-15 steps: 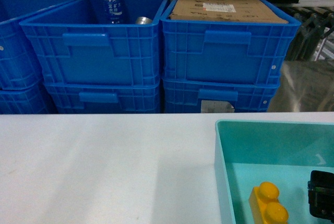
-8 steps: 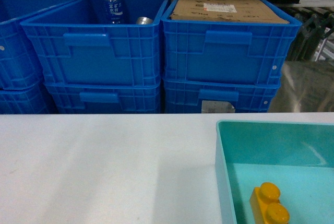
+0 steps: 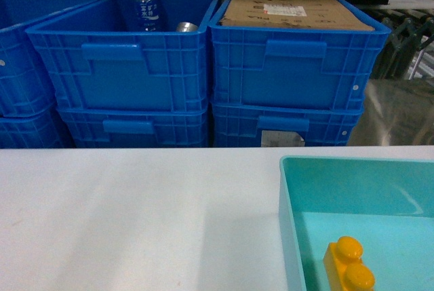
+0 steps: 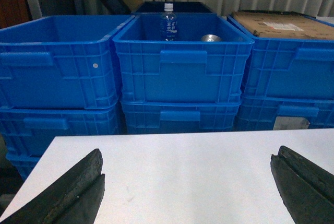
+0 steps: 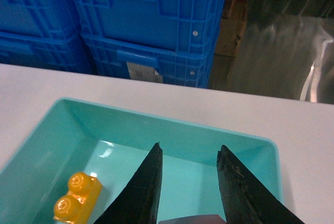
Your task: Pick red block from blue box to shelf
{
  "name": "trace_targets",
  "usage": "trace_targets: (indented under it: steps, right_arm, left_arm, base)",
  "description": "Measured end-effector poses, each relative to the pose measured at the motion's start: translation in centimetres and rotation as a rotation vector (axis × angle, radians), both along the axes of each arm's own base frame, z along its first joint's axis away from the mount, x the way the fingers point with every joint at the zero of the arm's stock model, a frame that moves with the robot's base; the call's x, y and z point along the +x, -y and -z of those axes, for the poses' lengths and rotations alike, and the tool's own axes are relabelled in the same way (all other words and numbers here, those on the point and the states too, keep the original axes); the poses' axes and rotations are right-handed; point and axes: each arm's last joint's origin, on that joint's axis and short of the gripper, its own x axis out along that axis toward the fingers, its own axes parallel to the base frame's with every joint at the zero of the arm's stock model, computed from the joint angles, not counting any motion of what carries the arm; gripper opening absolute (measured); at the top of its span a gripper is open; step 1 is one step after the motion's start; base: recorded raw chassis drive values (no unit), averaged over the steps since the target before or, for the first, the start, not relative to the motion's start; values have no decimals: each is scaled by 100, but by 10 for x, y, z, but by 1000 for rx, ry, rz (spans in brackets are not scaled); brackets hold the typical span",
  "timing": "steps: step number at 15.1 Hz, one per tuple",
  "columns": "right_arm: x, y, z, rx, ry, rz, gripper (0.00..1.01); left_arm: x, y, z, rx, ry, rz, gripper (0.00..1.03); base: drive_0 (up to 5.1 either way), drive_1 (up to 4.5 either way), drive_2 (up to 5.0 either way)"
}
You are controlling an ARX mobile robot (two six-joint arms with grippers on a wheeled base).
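Teal fills the lower right of the head view: a tray (image 3: 290, 223) on the white table (image 3: 135, 216), holding a yellow block (image 3: 348, 266). Neither gripper shows here, and we see no shelf. Behind the table stand blue crates (image 3: 122, 67); one holds a water bottle (image 3: 146, 6), another a cardboard sheet (image 3: 291, 11).

From the left wrist, our left gripper (image 4: 190, 187) hangs above bare table with its jaws spread wide and nothing between them.

From the right wrist, our right gripper (image 5: 189, 182) sits over the tray with its fingers parted. At the bottom edge, between them, lies a dull reddish sliver (image 5: 190, 220), cut off by the frame. We judge it may be the red block, and it is most likely gripped. Delivery to the shelf remains.
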Motion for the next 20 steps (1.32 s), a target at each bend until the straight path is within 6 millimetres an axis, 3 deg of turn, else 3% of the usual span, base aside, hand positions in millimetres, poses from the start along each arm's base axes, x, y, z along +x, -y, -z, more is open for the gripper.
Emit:
trace_targets:
  steps: [4, 6, 10, 17, 20]
  right_arm:
    - [-17, -4, -2, 11, 24, -6, 27]
    - [-37, -20, 9, 34, 37, -41, 27]
    - [-44, -43, 18, 92, -26, -76, 27]
    - [-74, -41, 32, 102, -238, -50, 27]
    - [-67, -30, 31, 59, -185, 9, 27]
  left_arm:
    - [0, 0, 0, 0, 0, 0, 98]
    - [0, 0, 0, 0, 0, 0, 98]
    - [0, 0, 0, 0, 0, 0, 98]
    - [0, 0, 0, 0, 0, 0, 98]
    - [0, 0, 0, 0, 0, 0, 98]
  base:
    - [0, 0, 0]
    - [0, 0, 0]
    - [0, 0, 0]
    - [0, 0, 0]
    - [0, 0, 0]
